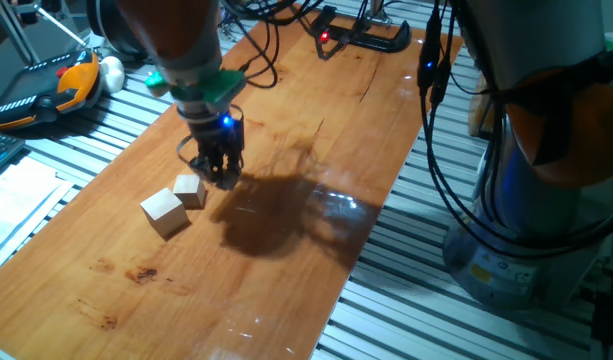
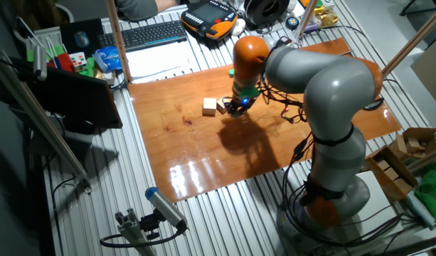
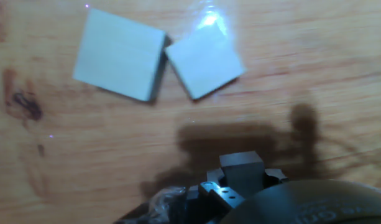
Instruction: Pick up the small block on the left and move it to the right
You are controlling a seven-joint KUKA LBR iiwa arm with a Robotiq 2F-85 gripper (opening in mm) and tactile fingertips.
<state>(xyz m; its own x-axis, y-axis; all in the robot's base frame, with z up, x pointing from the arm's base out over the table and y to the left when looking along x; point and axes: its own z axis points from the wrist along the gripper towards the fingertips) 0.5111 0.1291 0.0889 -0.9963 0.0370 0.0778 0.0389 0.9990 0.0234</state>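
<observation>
Two pale wooden cubes lie touching on the wooden table [image 1: 286, 280]: the largest cube [image 1: 164, 212] on the left and the mid-sized cube [image 1: 189, 189] to its right. Both show in the hand view, the largest [image 3: 119, 55] and the mid-sized [image 3: 204, 61]. My gripper [image 1: 223, 178] hangs low over the table just right of the mid-sized cube, fingers close together. In the hand view a small greyish cube, the small block [image 3: 241, 163], sits between the jaws of the gripper [image 3: 242, 171], in shadow. The fixed views hide it behind the fingers.
An orange and black pendant [image 1: 41, 90] lies beyond the table's far left edge. A black clamp with a red light [image 1: 361, 38] sits at the far end. Cables [image 1: 436, 120] hang by the robot base on the right. The table's right half is bare wood.
</observation>
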